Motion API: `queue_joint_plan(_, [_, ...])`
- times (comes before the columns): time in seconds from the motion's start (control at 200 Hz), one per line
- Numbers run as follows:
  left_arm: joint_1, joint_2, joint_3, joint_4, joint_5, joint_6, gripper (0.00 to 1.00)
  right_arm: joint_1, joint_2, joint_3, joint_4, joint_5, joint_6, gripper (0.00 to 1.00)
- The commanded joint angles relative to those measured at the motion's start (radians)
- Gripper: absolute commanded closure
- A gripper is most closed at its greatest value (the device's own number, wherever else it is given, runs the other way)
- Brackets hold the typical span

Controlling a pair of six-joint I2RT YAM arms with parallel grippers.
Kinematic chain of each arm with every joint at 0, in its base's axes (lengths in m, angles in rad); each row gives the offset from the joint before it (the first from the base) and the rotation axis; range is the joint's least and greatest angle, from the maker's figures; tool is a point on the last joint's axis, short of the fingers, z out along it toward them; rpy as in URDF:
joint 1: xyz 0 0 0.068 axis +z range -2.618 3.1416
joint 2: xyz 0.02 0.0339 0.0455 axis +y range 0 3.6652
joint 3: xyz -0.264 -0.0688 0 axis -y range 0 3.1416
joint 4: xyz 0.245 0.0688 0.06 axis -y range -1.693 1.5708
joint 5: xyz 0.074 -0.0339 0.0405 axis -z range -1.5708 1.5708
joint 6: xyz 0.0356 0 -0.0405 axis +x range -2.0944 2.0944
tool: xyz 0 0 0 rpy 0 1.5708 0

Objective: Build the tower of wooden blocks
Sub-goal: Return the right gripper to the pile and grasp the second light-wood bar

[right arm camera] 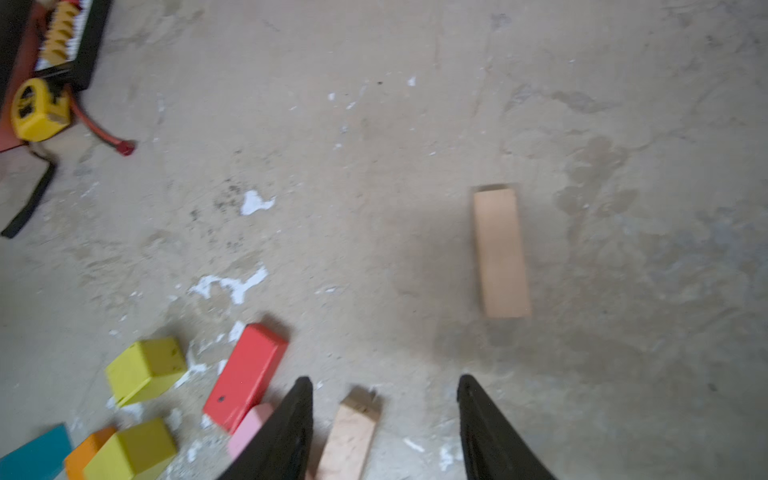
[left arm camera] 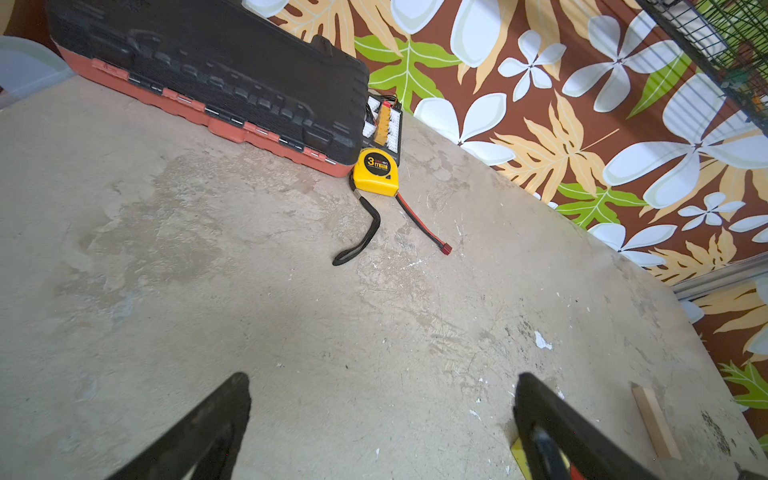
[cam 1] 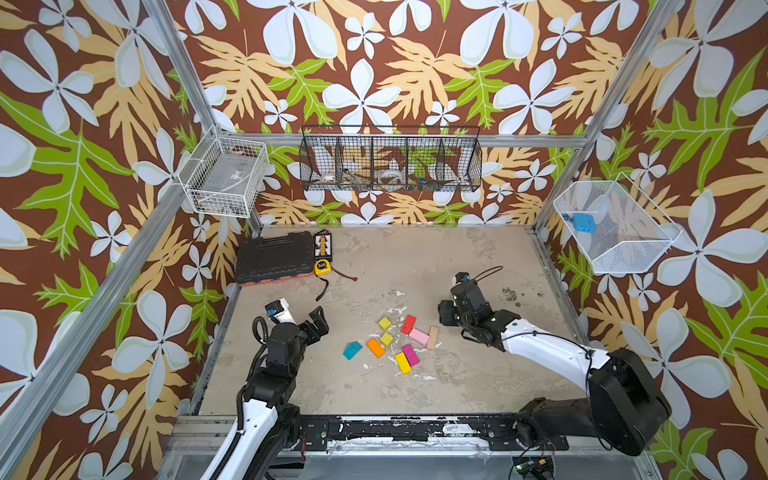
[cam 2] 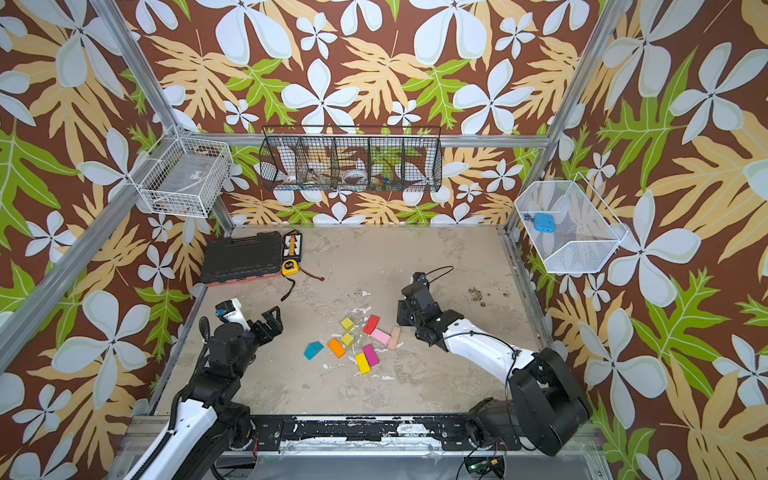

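Observation:
The wood blocks lie loose and flat at the table's middle, and no tower shows in any view. Among them are a teal roof piece (cam 1: 352,350), an orange brick (cam 1: 375,347), a red brick (cam 1: 408,324) and a pink brick (cam 1: 419,336). A tan plank (cam 1: 433,336) lies beside the pink one. My right gripper (cam 1: 445,316) hovers open just right of them. In the right wrist view that gripper (right arm camera: 384,384) stands over this plank (right arm camera: 349,440) without touching it, and a second tan plank (right arm camera: 500,251) lies ahead. My left gripper (cam 1: 316,319) is open and empty, left of the blocks.
A black tool case (cam 1: 274,257), a yellow tape measure (cam 1: 323,267) and a connector board (cam 1: 322,243) sit at the back left. Wire baskets hang on the walls: white (cam 1: 224,180), black (cam 1: 390,164) and white mesh (cam 1: 615,226). A metal rail (cam 1: 395,428) bounds the front edge.

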Motion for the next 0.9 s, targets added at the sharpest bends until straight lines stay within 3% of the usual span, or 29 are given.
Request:
queue_joint_plan(0.0, [0.000, -0.003, 0.011, 0.002, -0.005, -0.003, 0.00, 0.084, -0.047, -0.077, 0.055, 0.070, 0.131, 0.41])
queue_joint_plan(0.16, [-0.001, -0.013, 0.010, -0.002, 0.001, -0.001, 0.00, 0.189, -0.131, -0.232, 0.119, 0.142, 0.248, 0.38])
queue_joint_plan(0.335, [0.000, -0.037, 0.004, -0.006, 0.000, -0.003, 0.00, 0.220, -0.166, -0.301, 0.145, 0.142, 0.289, 0.34])
queue_joint_plan(0.616, [0.000, -0.050, 0.001, -0.010, -0.006, -0.006, 0.00, 0.222, 0.002, -0.229, 0.137, 0.092, 0.232, 0.33])
queue_joint_plan(0.896, [-0.001, -0.052, 0.001, -0.014, -0.007, -0.006, 0.00, 0.245, 0.155, -0.119, 0.071, 0.119, 0.191, 0.33])
